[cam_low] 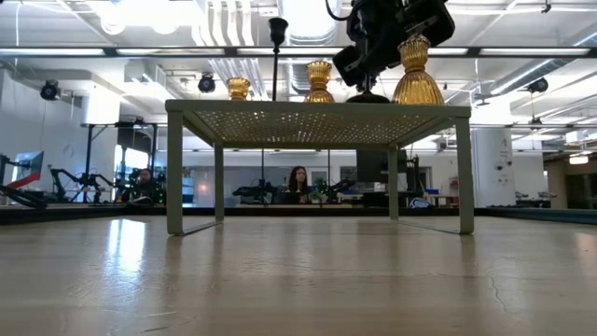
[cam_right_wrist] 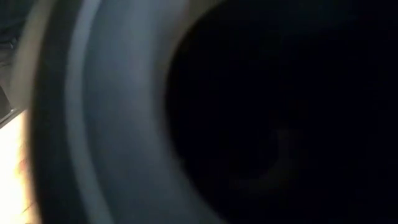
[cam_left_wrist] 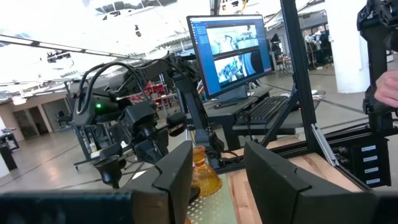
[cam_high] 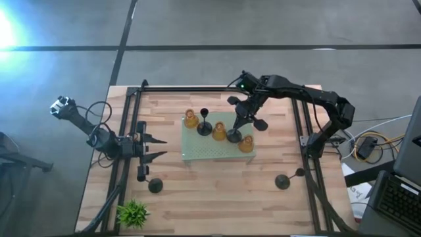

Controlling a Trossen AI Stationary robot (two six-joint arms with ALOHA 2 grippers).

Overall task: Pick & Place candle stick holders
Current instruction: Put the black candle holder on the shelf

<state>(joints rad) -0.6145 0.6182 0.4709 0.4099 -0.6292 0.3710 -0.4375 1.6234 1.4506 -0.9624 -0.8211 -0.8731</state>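
Observation:
A pale green perforated mat on short legs [cam_high: 197,153] stands mid-table. On it stand three amber candle stick holders [cam_high: 191,119] [cam_high: 219,131] [cam_high: 246,143] and a black one [cam_high: 204,125]. A second black holder [cam_high: 235,136] stands on its round base [cam_low: 368,96] on the mat between two amber ones. My right gripper [cam_high: 242,122] is right above it and hides its stem. The right wrist view is filled by a dark round shape. Two more black holders [cam_high: 155,186] [cam_high: 283,182] stand on the table. My left gripper [cam_high: 160,147] is open and empty, left of the mat.
A small green plant [cam_high: 133,212] stands at the near left corner. Black frame rails [cam_high: 131,125] [cam_high: 302,125] run along the table's left, right and far sides. A monitor and keyboard show beyond the table in the left wrist view [cam_left_wrist: 233,53].

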